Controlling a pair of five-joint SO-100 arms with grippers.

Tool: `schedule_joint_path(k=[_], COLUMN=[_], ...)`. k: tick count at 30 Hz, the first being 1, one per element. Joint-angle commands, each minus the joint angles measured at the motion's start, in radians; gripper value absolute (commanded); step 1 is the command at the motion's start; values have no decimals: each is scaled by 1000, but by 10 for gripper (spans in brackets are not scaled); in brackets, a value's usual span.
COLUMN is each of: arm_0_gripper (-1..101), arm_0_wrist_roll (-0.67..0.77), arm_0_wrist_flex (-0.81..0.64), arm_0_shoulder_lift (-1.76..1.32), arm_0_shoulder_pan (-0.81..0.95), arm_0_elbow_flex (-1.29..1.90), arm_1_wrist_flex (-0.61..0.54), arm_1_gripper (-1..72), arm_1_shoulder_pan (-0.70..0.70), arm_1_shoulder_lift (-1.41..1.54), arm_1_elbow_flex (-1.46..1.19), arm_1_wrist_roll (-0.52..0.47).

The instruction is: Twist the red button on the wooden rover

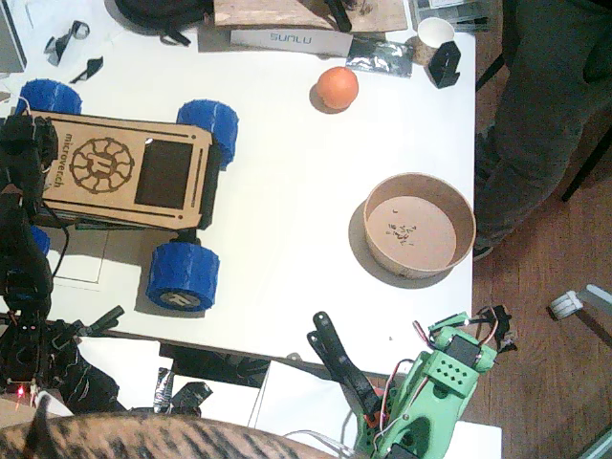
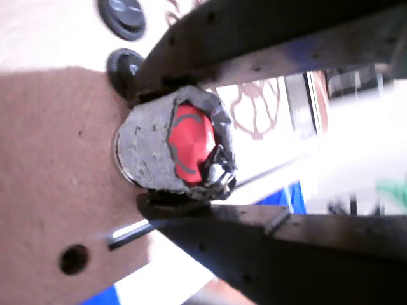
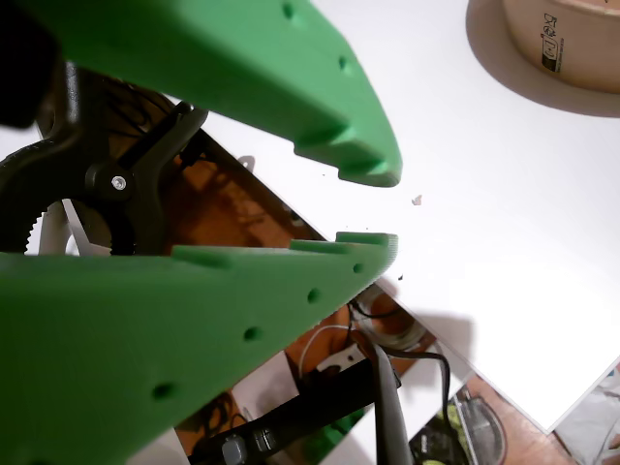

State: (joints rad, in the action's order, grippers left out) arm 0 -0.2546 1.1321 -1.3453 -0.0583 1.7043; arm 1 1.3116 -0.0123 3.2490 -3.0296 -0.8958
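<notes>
The wooden rover [image 1: 124, 172] with blue wheels stands at the table's left. My black left gripper [image 1: 27, 143] sits over its left end and hides the red button in the fixed view. In a wrist view the two dark jaws of the left gripper [image 2: 143, 149] are shut on the red button [image 2: 191, 143], which has a rough grey collar and stands on the rover's plywood [image 2: 57, 178]. Two black buttons [image 2: 124, 67] lie just beyond it. The green right arm [image 1: 449, 373] rests at the table's front edge. Its right gripper [image 3: 373, 208] is slightly open on nothing.
An orange ball [image 1: 337, 87] lies at the back. A brown paper bowl [image 1: 419, 225] stands right of centre, also seen as the bowl [image 3: 562, 48]. A black clamp [image 1: 335, 363] grips the front edge. A white cup [image 1: 435, 32] and a person [image 1: 545, 115] are at right.
</notes>
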Motion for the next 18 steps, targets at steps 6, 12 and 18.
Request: schedule_joint_path(k=[6,12,18], arm_0_gripper=[-1,-1,-1], arm_0_wrist_roll=[-169,-290,-417], arm_0_wrist_flex=[-21,-25,-25], arm_0_shoulder_lift=[-101,-104,-98], arm_0_shoulder_pan=[58,63,78], arm_0_elbow_flex=[-37,-37,-37], arm_1_wrist_flex=[6,6,6], arm_1_gripper=[25,25,25], arm_1_shoulder_pan=[-3,-3,-3], arm_1_shoulder_lift=[2,2,2], arm_1_elbow_flex=[5,5,5], arm_1_wrist_roll=[-9,-9,-9])
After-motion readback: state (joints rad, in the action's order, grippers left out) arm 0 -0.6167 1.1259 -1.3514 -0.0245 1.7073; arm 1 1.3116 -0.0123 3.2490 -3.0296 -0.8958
